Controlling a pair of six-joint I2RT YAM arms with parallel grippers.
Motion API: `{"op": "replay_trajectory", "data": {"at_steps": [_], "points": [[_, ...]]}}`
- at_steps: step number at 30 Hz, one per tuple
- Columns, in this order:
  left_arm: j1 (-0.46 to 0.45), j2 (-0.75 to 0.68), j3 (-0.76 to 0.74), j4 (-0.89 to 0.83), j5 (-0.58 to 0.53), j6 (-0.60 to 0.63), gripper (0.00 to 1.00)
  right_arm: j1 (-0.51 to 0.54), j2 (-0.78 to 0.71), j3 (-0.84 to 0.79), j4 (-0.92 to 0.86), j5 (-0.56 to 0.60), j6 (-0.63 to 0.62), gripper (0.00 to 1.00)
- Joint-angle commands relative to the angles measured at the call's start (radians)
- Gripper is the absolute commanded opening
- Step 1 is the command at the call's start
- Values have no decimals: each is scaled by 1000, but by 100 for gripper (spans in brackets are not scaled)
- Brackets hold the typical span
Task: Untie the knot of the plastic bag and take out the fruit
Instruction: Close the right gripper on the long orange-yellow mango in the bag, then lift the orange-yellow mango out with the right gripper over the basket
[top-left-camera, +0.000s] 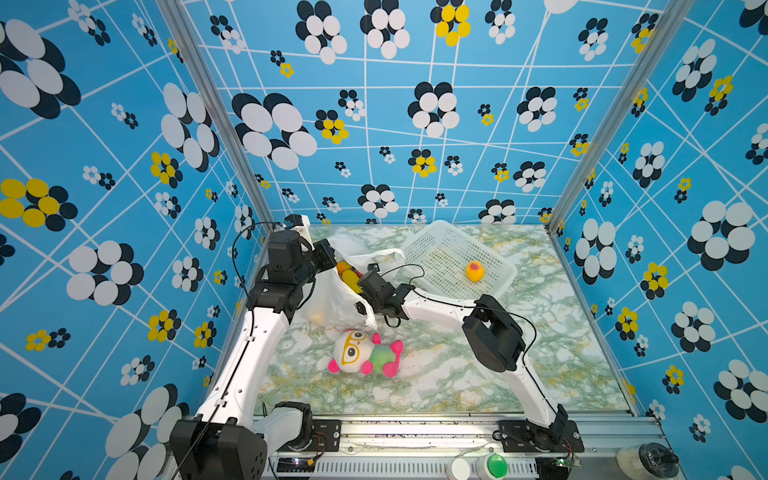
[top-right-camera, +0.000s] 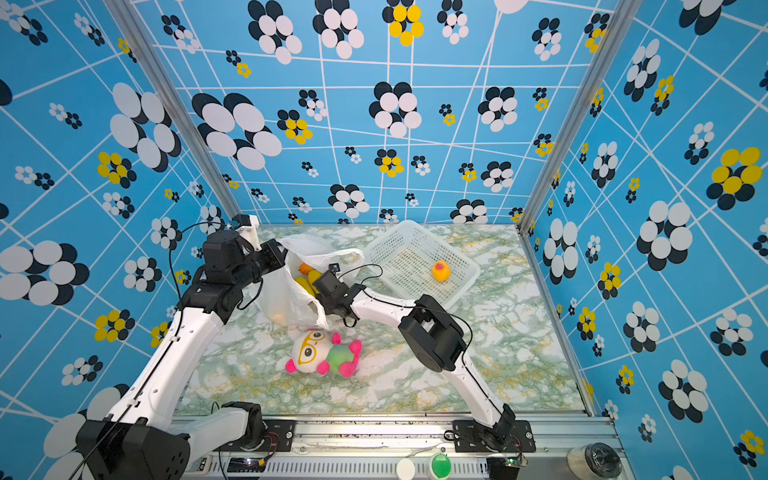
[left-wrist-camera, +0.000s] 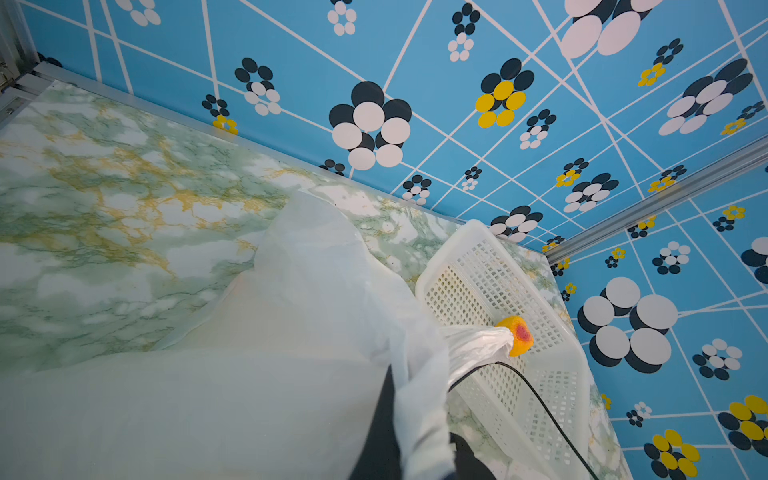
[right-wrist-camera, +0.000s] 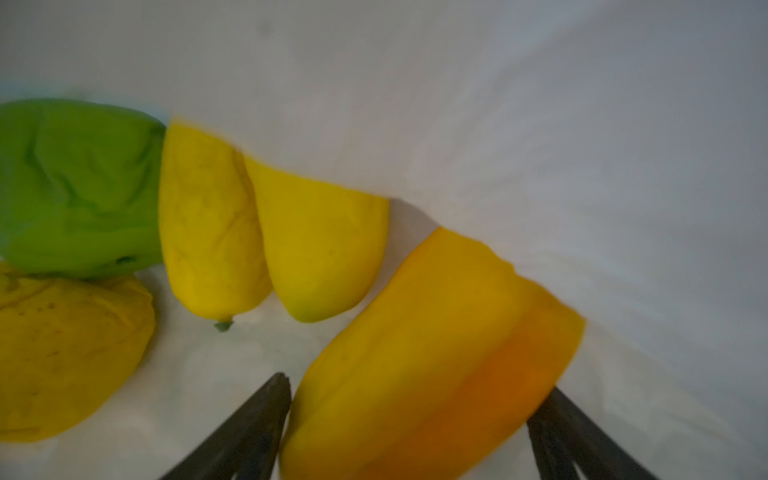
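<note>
Nearest the front edge: logged plush doll (top-left-camera: 365, 353) lying on table (top-left-camera: 457, 374), with bare table from it to the right edge. Just behind: found plastic bag (top-left-camera: 328, 301), mouth gaping, fruit (right-wrist-camera: 320, 249) inside. Saw right jaws in that mouth, spread wide astride an orange-yellow fruit (right-wrist-camera: 436, 353); contact unclear. Saw left jaws clamped shut on bag rim. Farthest: noted basket (top-left-camera: 419, 249) by the back edge, holding one yellow-red fruit (top-left-camera: 475, 271).

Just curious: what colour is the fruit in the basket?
Yellow-orange fruit with a red patch; clearest in the left wrist view.
</note>
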Motion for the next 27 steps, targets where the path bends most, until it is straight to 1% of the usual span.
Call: {"op": "replay_trajectory", "data": {"at_steps": [1,3,6,9,15,19,22,26,27], "points": [[-11,-12,-10,24,2,4,0,-14,51,11,-101,-17,-9,83],[-12,-12,-9,19,2,3,0,-17,51,10,-97,-20,-9,76],[-15,-16,-12,22,-1,5,0,-19,47,9,-90,-29,-14,69],[-16,-16,-8,14,-7,8,0,-20,28,-5,-65,-47,-25,66],[-16,-19,-5,4,-24,12,0,-19,-20,-17,-25,-77,-53,56],[-17,-24,-9,9,-25,10,0,-19,-65,-42,1,-84,-62,52],[-17,-26,-8,3,-27,10,0,-18,-118,-86,52,-115,-75,49],[-17,-25,-11,8,-27,11,0,-16,-223,-174,151,-140,-99,46],[-17,-24,-10,7,-27,10,0,-17,-248,-221,175,-146,-108,45]]}}
